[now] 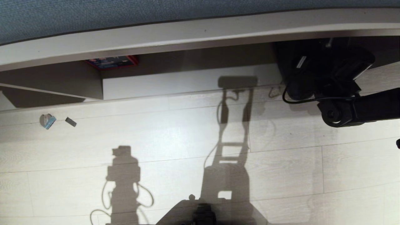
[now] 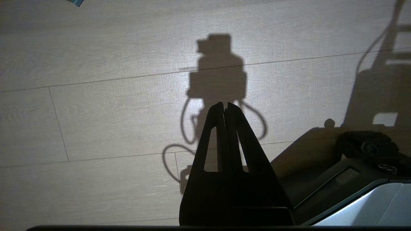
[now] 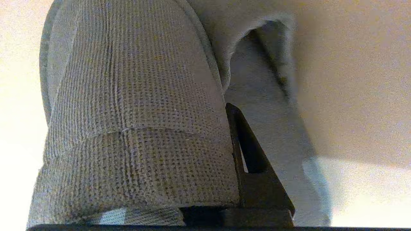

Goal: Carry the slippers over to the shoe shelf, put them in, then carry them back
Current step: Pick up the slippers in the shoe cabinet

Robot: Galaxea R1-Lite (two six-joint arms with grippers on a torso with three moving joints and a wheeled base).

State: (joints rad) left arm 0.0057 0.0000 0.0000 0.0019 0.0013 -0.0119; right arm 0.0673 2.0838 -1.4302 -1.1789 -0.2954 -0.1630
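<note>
The slippers fill the right wrist view: one with woven grey fabric (image 3: 135,112), the other (image 3: 257,80) behind it showing its pale edge. My right gripper (image 3: 224,110) is shut on them. One black finger (image 3: 247,160) shows beside the fabric, which hides the other. In the head view my right arm (image 1: 343,103) reaches from the right into the dark right end of the shoe shelf (image 1: 187,81), where the slippers cannot be made out. The shelf has a pale base board, an upright panel (image 1: 78,84) and a red box (image 1: 114,61). My left gripper (image 2: 224,104) hangs shut and empty over the floor.
Two small bits lie on the pale wood floor at the left, a blue-white one (image 1: 47,121) and a dark one (image 1: 70,122). A long pale top board (image 1: 200,31) overhangs the shelf. My base (image 1: 203,212) shows at the lower edge.
</note>
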